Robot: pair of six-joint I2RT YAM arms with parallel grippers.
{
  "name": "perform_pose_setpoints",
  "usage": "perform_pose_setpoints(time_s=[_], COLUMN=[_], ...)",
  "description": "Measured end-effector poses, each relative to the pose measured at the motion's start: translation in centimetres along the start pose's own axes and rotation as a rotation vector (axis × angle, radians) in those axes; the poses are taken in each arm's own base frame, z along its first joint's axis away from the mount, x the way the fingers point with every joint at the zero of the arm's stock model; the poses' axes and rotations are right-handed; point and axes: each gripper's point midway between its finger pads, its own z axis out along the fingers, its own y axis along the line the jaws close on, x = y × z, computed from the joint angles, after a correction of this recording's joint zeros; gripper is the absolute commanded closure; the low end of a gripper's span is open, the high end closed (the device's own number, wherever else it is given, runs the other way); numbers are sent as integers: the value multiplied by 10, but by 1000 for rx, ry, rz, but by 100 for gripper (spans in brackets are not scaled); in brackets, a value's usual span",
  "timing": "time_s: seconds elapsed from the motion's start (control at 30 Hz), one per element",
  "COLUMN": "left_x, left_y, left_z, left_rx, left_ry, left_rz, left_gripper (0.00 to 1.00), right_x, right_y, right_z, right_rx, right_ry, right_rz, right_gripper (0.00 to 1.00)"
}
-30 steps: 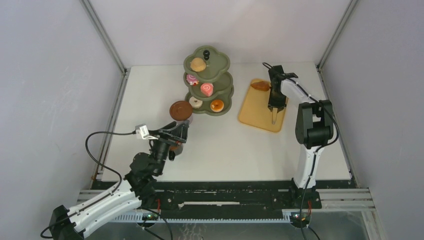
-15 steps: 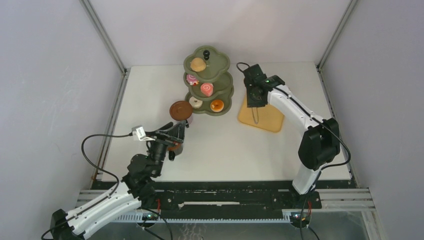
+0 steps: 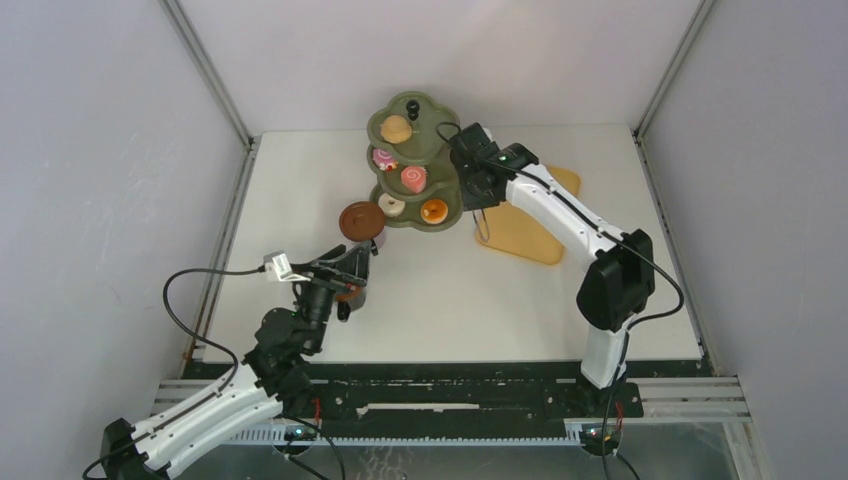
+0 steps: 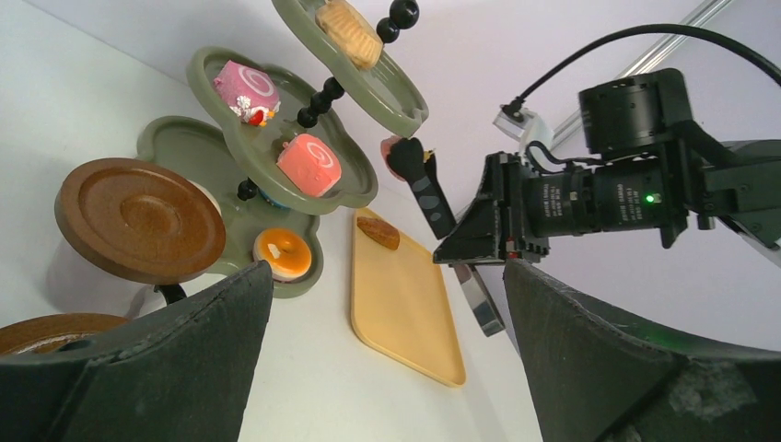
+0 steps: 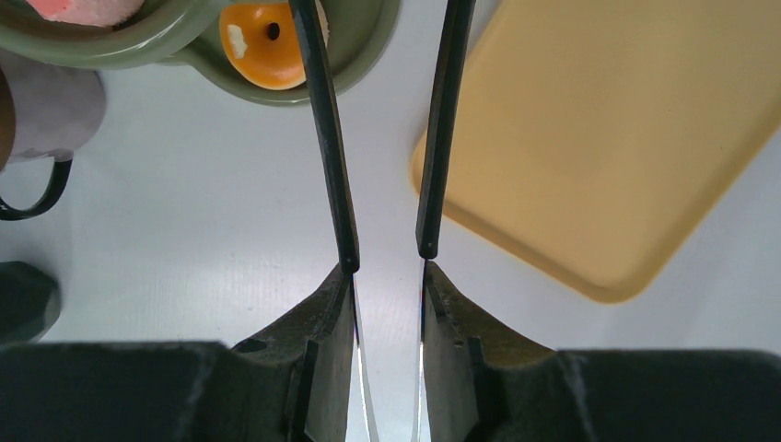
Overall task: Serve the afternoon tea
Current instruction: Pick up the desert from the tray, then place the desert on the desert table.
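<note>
White table (image 3: 450, 290); black tongs (image 5: 333, 138) in right pincer (image 5: 388, 287) beside stand (image 3: 437, 128)

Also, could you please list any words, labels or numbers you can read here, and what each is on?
No text can be read.
The olive-green three-tier scalloped stand, the flat orange-yellow rectangular tray, the round brown mug lid and the black tongs bear no lettering.
The small white plug on the left arm's cable is too small to judge.
The only sign is a lit green light on the right arm.
</note>
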Motion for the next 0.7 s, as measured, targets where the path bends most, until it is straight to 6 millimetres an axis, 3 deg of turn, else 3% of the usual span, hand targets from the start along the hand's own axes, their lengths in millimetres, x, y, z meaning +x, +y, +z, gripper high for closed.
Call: perform_pose_setpoints(time_s=[0.2, 0.5, 0.7], left_x=[0, 1, 1], left_y=[0, 0, 0], left_z=[0, 0, 0], left_rx=[0, -1, -1], left_ry=[0, 2, 2], left_rz=[0, 2, 3], left_gripper=[0, 0, 0], right_x=[3, -20, -25], right_y=[13, 32, 36], right_z=[17, 23, 33], right_rx=[5, -14, -10], right_ry=[43, 24, 33], right_rz=[-27, -34, -35], right_gripper=[76, 76, 75])
